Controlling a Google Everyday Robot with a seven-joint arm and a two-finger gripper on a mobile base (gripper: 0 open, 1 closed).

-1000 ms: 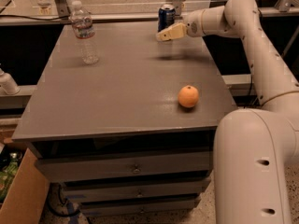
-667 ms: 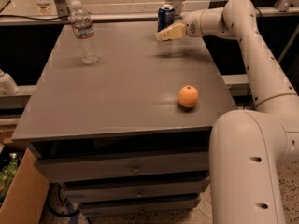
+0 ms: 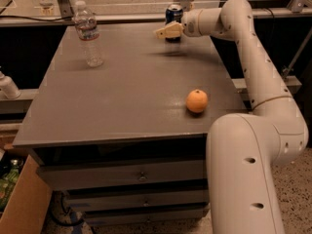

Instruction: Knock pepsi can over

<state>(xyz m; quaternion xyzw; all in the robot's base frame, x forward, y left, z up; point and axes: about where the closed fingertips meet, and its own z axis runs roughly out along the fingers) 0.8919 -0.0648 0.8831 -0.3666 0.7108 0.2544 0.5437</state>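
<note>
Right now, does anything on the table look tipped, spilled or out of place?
Nothing stands out. The pepsi can stands upright at the far edge of the table, with the tool close in front of it. The water bottle is upright too, and the orange rests near the right edge. No spill shows.

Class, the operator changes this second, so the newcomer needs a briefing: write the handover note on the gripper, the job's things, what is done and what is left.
Gripper: at the far edge of the table, right in front of the pepsi can; contact unclear.
Pepsi can: upright.
Done: approach only.
Left: grasp the can and pick it up.
The water bottle and orange sit well apart.
</note>
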